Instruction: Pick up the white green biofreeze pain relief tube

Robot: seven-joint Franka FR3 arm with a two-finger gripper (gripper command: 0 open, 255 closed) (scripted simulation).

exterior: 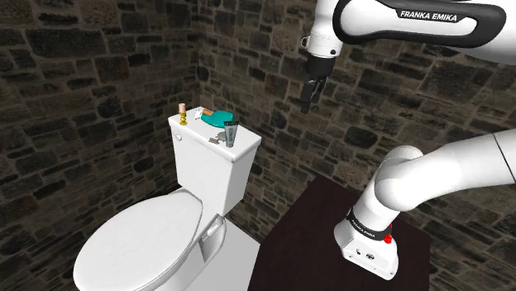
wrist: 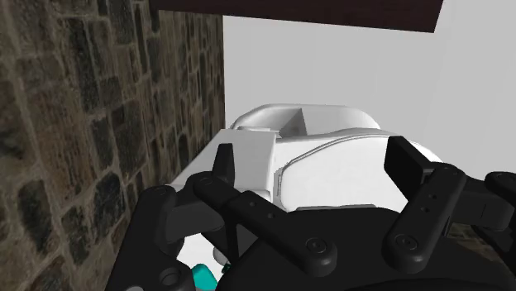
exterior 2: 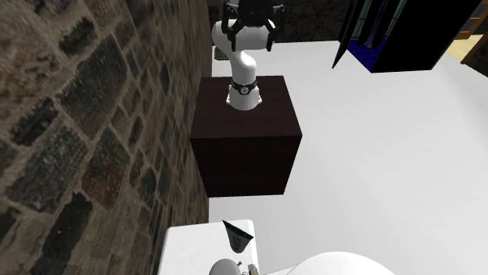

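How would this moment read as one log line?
black gripper: open, raised | dark grey tube: upright on white toilet tank lid, untouched | phase: pre-grasp

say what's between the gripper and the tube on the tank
Nothing; in the shoulder view the stretch from gripper to tube is bare air before the stone wall.

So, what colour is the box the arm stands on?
The box is very dark brown, almost black, best seen in the second exterior view.
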